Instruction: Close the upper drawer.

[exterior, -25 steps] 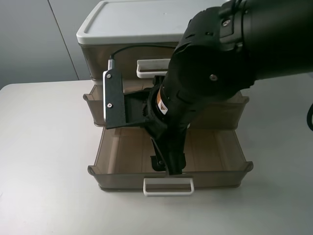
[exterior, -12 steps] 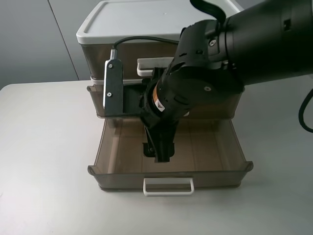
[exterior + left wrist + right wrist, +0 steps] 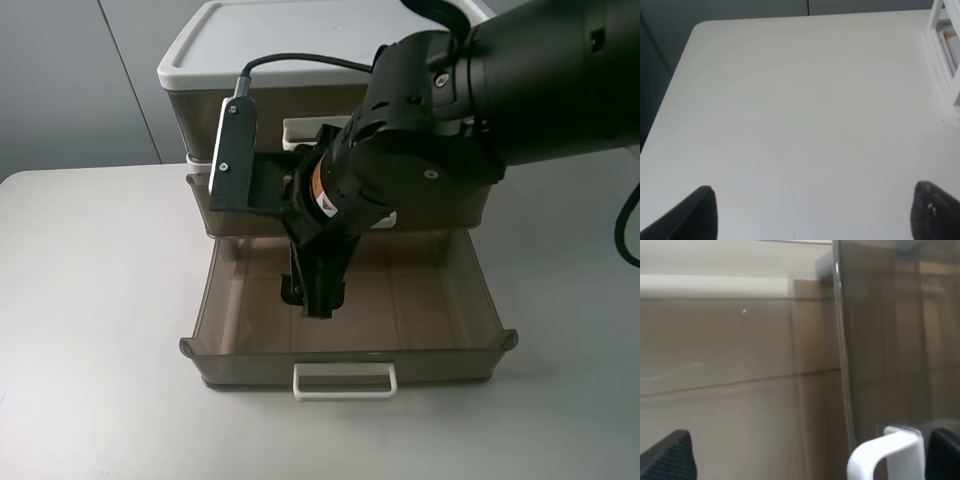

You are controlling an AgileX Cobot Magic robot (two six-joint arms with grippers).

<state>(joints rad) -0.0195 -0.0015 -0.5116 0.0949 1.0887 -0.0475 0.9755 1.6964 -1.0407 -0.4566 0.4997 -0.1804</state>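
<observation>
Three drawers are stacking up in this cabinet (image 3: 290, 40), and the upper drawer (image 3: 455, 215) is sitting right above the wide-open bottom drawer (image 3: 450, 352), looking almost flush, maybe poking out a touch. The right gripper (image 3: 313, 298) is hovering over the bottom drawer's inside, just in front of that upper front. Its fingers are spread wide and gripping nothing, with a white handle (image 3: 890, 450) showing close to one fingertip. The left gripper (image 3: 815, 220) is idling over bare table (image 3: 790, 100), also spread wide and empty. I'm guessing thin see-through plastic, light, a bit flexy and sliding easily. So pushing mid-front by the handle is looking safer than a corner, which might skew and jam it.
</observation>
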